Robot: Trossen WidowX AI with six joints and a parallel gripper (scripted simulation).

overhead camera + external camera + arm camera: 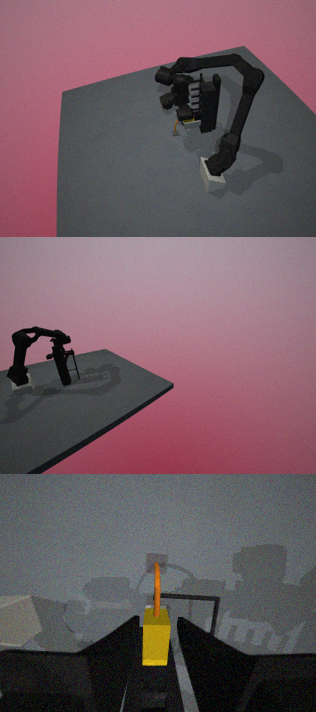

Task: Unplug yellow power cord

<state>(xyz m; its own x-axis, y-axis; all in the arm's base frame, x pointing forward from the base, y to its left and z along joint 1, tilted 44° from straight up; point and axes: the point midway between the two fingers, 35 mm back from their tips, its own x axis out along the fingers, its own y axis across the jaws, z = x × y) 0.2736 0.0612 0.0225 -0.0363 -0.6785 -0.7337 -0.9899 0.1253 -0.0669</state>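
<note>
The yellow plug [189,120] [156,644] is at the near end of the tall black power strip [209,107] [61,367]. Its orange cord [175,125] [157,586] curves down to a small grey block on the table. My gripper [187,115] [158,621] is partly open, one finger on each side of the plug. Thin gaps show between the plug and both fingers in the wrist view. The near finger hides part of the plug in the top view. The strip hides the plug in the exterior view. Whether the plug is fully seated is hidden.
Several dark pegs [195,89] stick out from the strip above the plug. A thin black frame [76,364] [192,596] stands beside it, and a pale panel [193,124] lies below the plug. The arm's white base [217,185] [17,621] is nearer the camera in the top view.
</note>
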